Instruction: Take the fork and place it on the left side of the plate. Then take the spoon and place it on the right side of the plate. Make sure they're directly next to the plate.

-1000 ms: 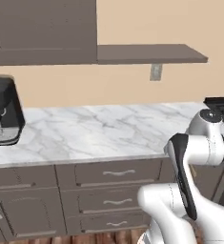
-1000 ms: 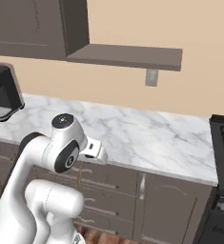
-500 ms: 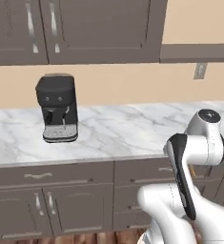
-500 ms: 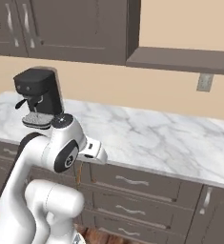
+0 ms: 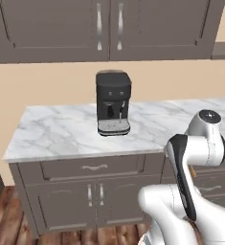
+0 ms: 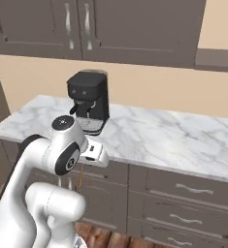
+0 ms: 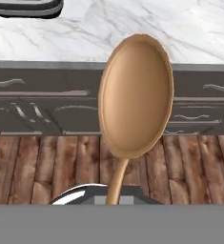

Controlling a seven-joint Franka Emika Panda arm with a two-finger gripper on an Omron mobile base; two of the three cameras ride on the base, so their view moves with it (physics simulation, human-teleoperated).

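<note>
You've got the spoon (image 7: 135, 95) clamped in the gripper (image 6: 81, 177), bowl toward 12 o'clock; placing beside the plate remains.

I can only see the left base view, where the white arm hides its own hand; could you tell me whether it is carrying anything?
Observer: Yes. In the hand view, a small copper-brown spoon with an oval bowl stands up close to the camera.
Operator: Which way does it point, please?
Observer: The bowl points away from the hand, towards the white marble counter and the grey drawers beneath it.
Operator: And its handle?
Observer: In the right base view, the thin handle hangs below the gripper, over the cabinet fronts.
</note>
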